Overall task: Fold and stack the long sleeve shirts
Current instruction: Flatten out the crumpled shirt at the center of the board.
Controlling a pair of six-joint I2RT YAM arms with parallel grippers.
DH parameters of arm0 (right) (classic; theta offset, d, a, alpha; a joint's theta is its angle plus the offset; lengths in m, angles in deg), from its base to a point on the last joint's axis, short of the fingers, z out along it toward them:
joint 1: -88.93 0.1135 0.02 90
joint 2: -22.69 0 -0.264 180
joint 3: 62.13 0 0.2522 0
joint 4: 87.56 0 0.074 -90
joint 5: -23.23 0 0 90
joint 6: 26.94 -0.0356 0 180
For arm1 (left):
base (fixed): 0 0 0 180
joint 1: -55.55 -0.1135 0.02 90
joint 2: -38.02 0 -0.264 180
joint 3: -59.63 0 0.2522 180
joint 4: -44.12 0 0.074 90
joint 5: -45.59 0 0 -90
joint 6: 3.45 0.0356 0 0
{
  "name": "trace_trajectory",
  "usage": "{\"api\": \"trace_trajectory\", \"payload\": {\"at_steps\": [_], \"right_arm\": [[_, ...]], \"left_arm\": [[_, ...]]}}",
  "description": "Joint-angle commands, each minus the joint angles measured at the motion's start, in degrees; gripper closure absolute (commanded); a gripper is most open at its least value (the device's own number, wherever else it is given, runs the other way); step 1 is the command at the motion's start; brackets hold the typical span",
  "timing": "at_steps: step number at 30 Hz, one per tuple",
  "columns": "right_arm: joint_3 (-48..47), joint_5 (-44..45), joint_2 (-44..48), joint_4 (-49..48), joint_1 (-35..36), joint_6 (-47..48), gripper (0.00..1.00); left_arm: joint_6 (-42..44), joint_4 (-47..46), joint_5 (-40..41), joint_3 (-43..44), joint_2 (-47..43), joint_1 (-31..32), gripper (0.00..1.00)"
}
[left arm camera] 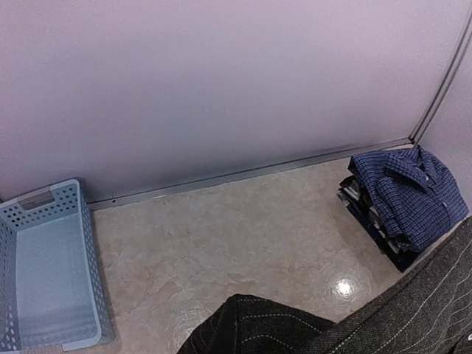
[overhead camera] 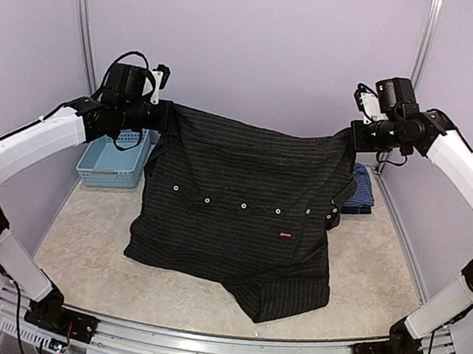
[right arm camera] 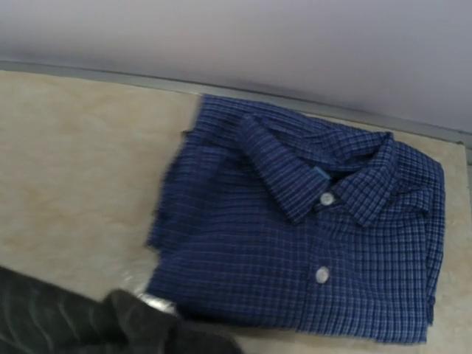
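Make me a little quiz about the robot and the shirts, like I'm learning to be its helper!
1. True or false: the blue checked shirt lies folded on the table.
2. What are the left gripper and right gripper both shut on? A) a towel B) the black pinstriped shirt C) nothing
3. Fill in: the light blue basket sits on the robot's ____ side.
Key: 1 true; 2 B; 3 left.

Plain pale lilac walls (overhead camera: 259, 44) enclose a beige marbled table top (overhead camera: 96, 221), with thin grey metal posts (overhead camera: 82, 17) in the back corners. A small bright light reflection (left arm camera: 343, 286) shines on the surface.
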Motion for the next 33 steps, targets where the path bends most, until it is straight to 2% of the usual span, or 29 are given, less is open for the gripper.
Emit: {"api": "trace_trajectory", "payload": {"at_steps": [1, 4, 7, 9, 10, 13, 16, 18, 20, 26, 29, 33], "right_arm": [[-4.4, -2.7, -8.9, -7.3, -4.8, 3.1, 1.0], [-6.1, -4.2, -17.3, -10.9, -6.4, 4.4, 1.0], [-13.3, -6.6, -27.6, -12.1, -7.8, 5.6, 0.99], [-20.4, -7.6, -35.0, -10.7, -8.4, 6.2, 0.88], [-24.5, -7.8, -38.7, -9.6, -8.7, 6.5, 0.74], [-34.9, -6.6, -46.2, -5.0, -8.7, 7.0, 0.48], [-35.5, -4.3, -46.2, -4.4, -8.9, 7.8, 0.21], [-31.8, -1.4, -43.2, -4.9, -8.8, 8.5, 0.08], [-26.2, 0.7, -39.0, -6.2, -8.8, 8.8, 0.01], [-0.8, 1.0, -19.7, -14.9, -7.2, 8.4, 0.01], [10.7, -2.2, -10.9, -17.7, -3.9, 8.2, 0.04], [23.9, -9.0, -2.4, -18.3, 0.3, 6.3, 0.08]], "left_arm": [[-0.5, -4.4, -4.2, 6.2, 9.5, -4.3, 1.0], [0.0, -3.3, -5.0, 12.1, 18.0, -6.6, 1.0], [0.1, -0.7, -5.4, 21.4, 29.2, -8.0, 1.0], [-0.4, 1.1, -5.4, 28.1, 36.4, -8.6, 0.98], [-0.9, 2.0, -4.8, 32.2, 39.7, -8.8, 0.94], [-3.3, 3.3, -2.3, 36.9, 46.6, -9.9, 0.7], [-5.3, 3.7, -0.4, 36.7, 48.5, -11.5, 0.44], [-5.8, 3.8, 0.8, 34.4, 48.1, -12.5, 0.35], [-6.1, 1.1, 0.0, 28.8, 44.7, -13.5, 0.31], [-5.3, -9.6, -6.2, 6.9, 27.6, -13.9, 0.14], [-5.6, -11.6, -8.6, -4.3, 18.6, -13.0, 0.12], [-5.2, -14.1, -7.7, -17.0, 9.5, -9.9, 0.13]]}}
